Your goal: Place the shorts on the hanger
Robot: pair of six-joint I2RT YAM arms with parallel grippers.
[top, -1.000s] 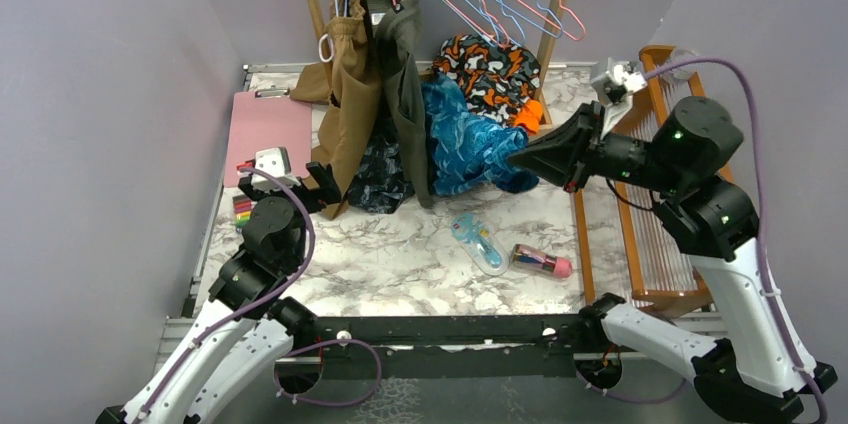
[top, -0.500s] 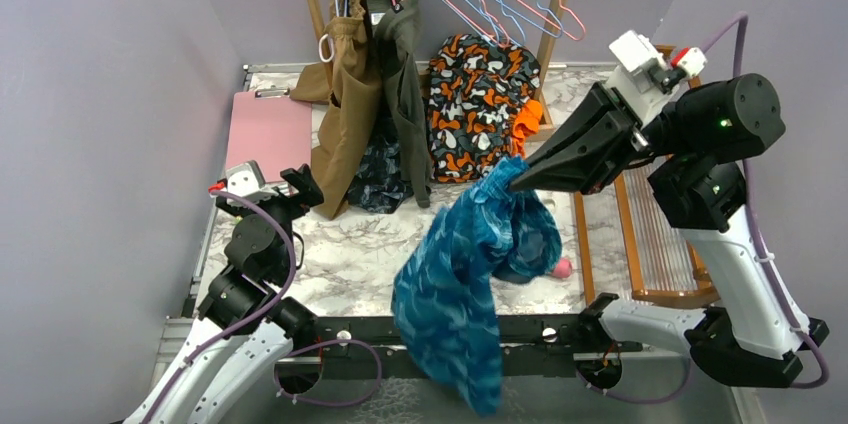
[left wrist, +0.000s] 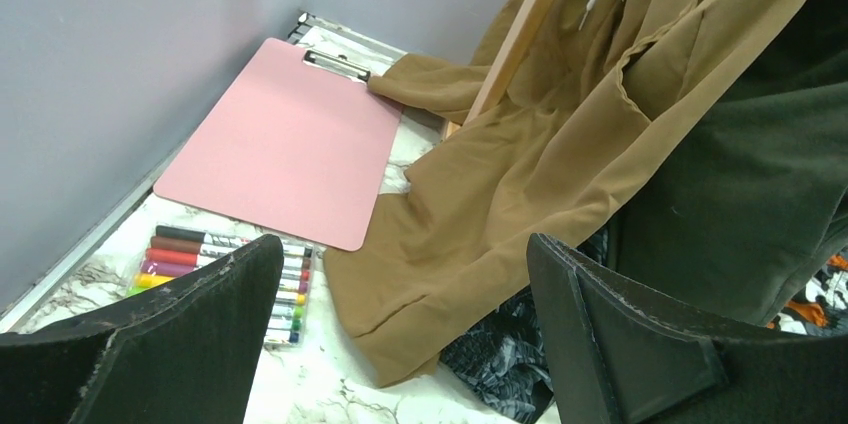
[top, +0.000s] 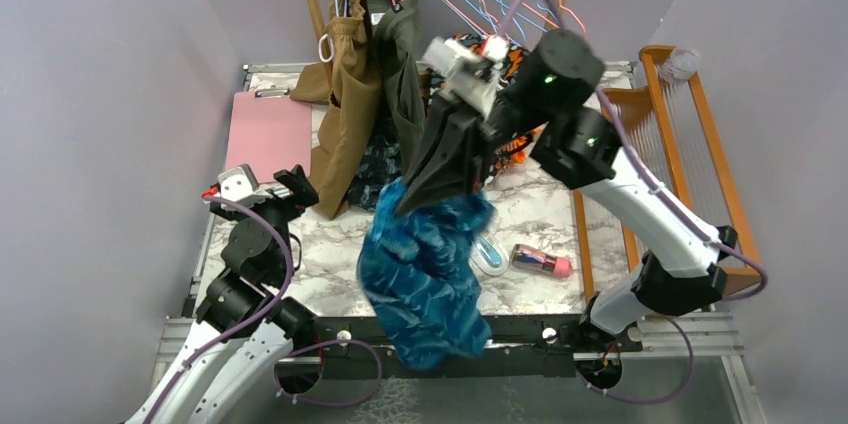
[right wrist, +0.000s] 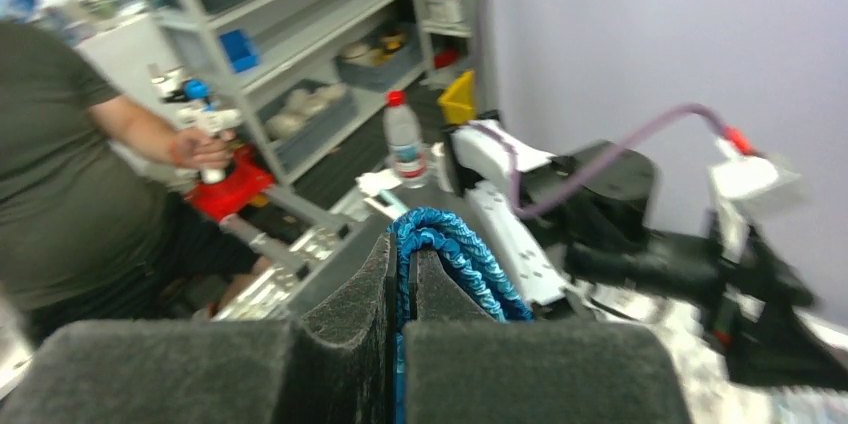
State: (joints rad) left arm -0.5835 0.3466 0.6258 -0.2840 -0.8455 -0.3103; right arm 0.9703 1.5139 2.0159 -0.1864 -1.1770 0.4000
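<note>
Aloft, shiny teal-blue shorts (top: 425, 274) clenched in right gripper (top: 400, 206) jaws
Fabric hangs below the jaws; left gripper (left wrist: 400, 254) jaws gape, released.

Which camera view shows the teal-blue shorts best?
The top external view: there the shorts hang at full length from the shut right gripper. The right wrist view shows only a pinched fold of the shorts. The left wrist view shows none of them.
</note>
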